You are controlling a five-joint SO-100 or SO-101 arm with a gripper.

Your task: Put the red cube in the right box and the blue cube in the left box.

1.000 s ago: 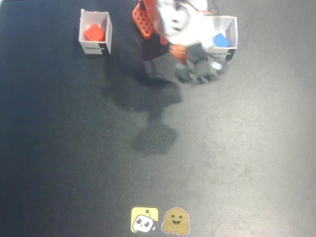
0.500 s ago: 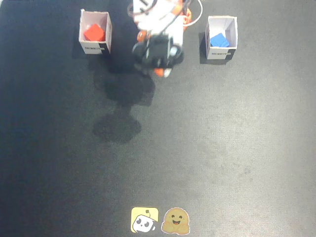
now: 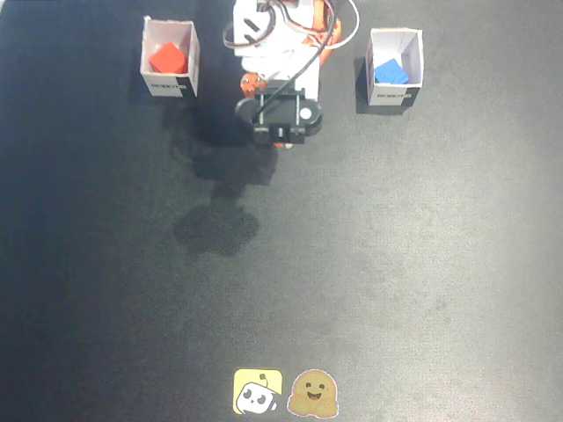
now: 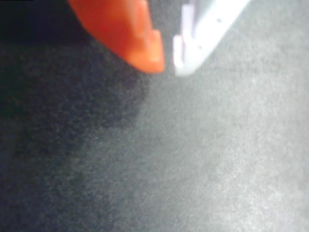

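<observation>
— Fixed view first: how are the cubes looking?

— Matte and plain, both of them. The red cube is sitting inside the right box, the white open-top box with the pinkish inside, to the picture's left of the arm. The blue cube is lying in the left box, to the picture's right of the arm.

— Any writing?

— Each box is carrying a dark printed label on its front, too small to read. Far below the arm, two cartoon stickers are lying side by side — a yellow one and a smiling face.

— And the gripper?

— In the wrist view its orange finger and white finger are showing a narrow gap at the tips — nothing between them, only dark mat below.
</observation>
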